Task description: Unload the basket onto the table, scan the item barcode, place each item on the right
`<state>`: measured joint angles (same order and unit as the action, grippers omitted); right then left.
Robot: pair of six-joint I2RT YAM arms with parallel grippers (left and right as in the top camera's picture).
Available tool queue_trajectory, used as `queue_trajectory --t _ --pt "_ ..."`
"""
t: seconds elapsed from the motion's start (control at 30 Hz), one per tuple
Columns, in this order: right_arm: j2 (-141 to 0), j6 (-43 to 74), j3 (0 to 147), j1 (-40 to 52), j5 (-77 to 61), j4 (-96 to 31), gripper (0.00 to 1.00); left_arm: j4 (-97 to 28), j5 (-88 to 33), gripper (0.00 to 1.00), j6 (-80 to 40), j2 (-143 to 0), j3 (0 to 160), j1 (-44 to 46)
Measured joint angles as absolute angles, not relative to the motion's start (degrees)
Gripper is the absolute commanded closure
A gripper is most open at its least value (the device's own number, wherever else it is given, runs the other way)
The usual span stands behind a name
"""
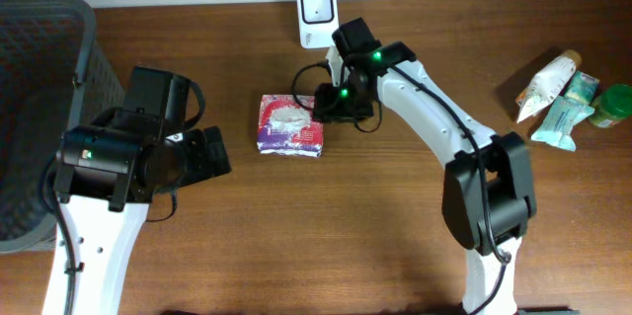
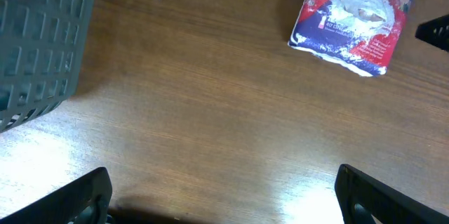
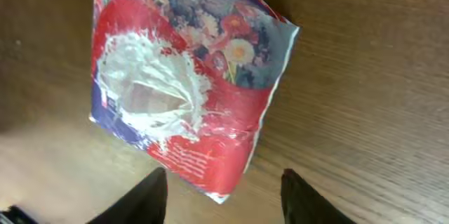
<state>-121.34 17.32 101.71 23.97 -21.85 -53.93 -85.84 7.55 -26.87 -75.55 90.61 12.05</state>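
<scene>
The item is a red and blue plastic packet [image 1: 289,125] with a flower print and a white patch, lying flat on the wooden table. It also shows in the left wrist view [image 2: 354,24] and the right wrist view [image 3: 189,83]. My right gripper [image 1: 331,106] hangs just right of it. Its jaws [image 3: 224,189] stand apart above the table, not yet around the packet. A white barcode scanner [image 1: 316,14] stands at the back edge behind the packet. My left gripper [image 1: 212,152] is left of the packet, wide open [image 2: 224,196] over bare wood.
A dark mesh basket [image 1: 39,108] fills the far left of the table and shows in the left wrist view [image 2: 35,41]. At the far right lie a white pouch [image 1: 548,83], a pale green packet [image 1: 563,118] and a green bottle [image 1: 614,106].
</scene>
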Motion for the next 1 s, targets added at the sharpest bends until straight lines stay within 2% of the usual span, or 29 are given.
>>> queue_trajectory --t 0.03,0.07,0.33,0.67,0.8,0.87,0.93,1.0 --pt "-121.3 16.7 101.7 24.0 -21.5 -54.1 0.04 -85.9 7.6 0.01 -26.9 -75.5 90.6 12.1" --pt "-121.3 16.5 101.7 23.9 -20.3 -54.1 0.01 -85.9 7.6 0.01 -26.9 -75.5 90.6 12.1" --pt "-121.3 16.5 101.7 18.7 -16.5 -53.8 0.02 -85.8 7.6 0.01 -26.9 -75.5 90.6 12.1" --pt "-121.3 16.5 101.7 18.9 -16.5 -53.3 0.01 -85.8 7.6 0.01 -26.9 -75.5 90.6 12.1" --pt "-123.2 16.5 101.7 18.9 -22.7 -51.4 0.0 -85.9 7.6 0.01 -26.9 -75.5 90.6 12.1" --pt "-125.0 16.5 101.7 18.9 -26.6 -49.3 0.06 -85.9 7.6 0.01 -26.9 -75.5 90.6 12.1" --pt "-127.9 16.5 101.7 18.9 -31.5 -47.8 0.19 -85.8 7.6 0.01 -26.9 -75.5 90.6 12.1" --pt "-132.1 16.7 101.7 18.9 -37.8 -46.7 0.44 -85.8 7.6 0.01 -26.9 -75.5 90.6 12.1"
